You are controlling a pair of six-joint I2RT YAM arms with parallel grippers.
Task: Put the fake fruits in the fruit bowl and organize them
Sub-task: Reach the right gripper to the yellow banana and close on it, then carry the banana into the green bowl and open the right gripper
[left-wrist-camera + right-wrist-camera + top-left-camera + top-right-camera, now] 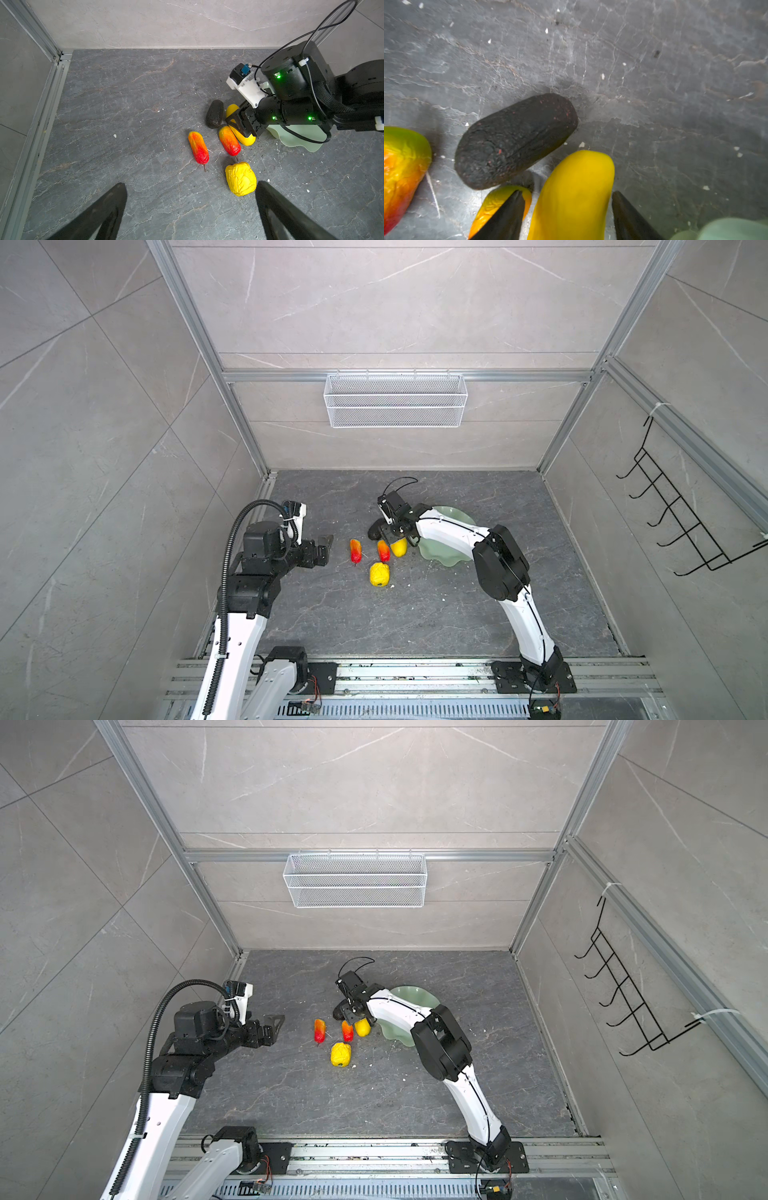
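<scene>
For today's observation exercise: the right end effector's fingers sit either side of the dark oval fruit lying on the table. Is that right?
No. The right end effector has its fingers either side of the long yellow fruit lying on the table; the dark oval fruit lies just outside them, as the right wrist view shows.

Mesh basket (pixel 395 400) hung high on back wall (pixel 395 315). Black hook rack (pixel 673 506) on right wall (pixel 715 377). White crumbs (pixel 115 136) scattered over grey slab (pixel 415 614).

No legible writing is showing anywhere. The circuit board (pixel 305 707) is possibly carrying print, too small to read.
</scene>
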